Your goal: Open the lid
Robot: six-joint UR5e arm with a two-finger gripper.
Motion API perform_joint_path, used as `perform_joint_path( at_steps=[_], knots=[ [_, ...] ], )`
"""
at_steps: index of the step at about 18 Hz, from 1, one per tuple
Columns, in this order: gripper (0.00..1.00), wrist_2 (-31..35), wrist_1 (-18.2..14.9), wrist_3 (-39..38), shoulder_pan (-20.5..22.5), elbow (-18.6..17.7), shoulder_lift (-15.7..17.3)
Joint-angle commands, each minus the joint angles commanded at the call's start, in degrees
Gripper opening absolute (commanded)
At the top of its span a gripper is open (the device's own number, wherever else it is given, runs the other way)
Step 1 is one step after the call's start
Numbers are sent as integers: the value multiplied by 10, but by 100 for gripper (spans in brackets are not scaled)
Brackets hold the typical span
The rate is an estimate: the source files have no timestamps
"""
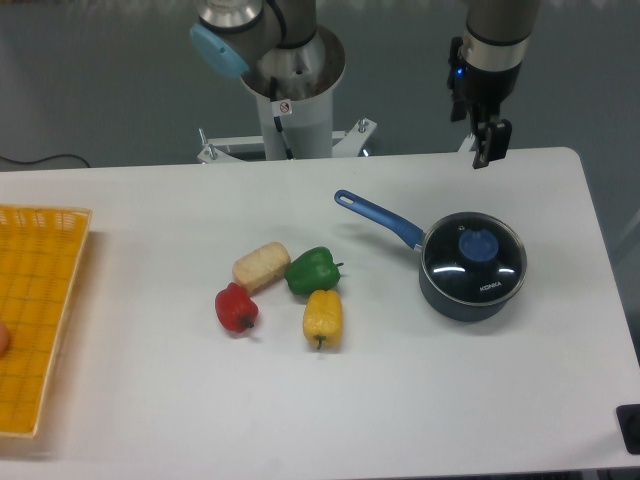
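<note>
The round clear glass lid (472, 260) with thin metal rim, blue centre knob and white lettering sits closed on the dark blue saucepan (455, 300). Above the saucepan hangs the tool (490, 150), fully open, empty. White counter (150, 400); grey floor behind.

Arm (495, 30) is cut off by the top edge, only the wrist section shows. Gripper (490, 145) is seen side-on, so finger gap is unreadable. Yellow basket (40, 310) runs off the left edge; a small orange-pink thing (3, 340) at that edge is mostly cropped, can't ID. Lid (473, 258) lettering too small to read reliably. Dark object (630, 428) clipped at the bottom right corner.
</note>
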Motion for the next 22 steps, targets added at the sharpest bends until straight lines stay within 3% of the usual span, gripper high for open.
perform_joint_path(
  at_steps=[10, 20, 22],
  knots=[
    [100, 5, 1, -3, -12, 1, 0],
    [100, -3, -2, -92, -12, -13, -1],
    [100, -29, 0, -112, -12, -22, -3]
  ],
)
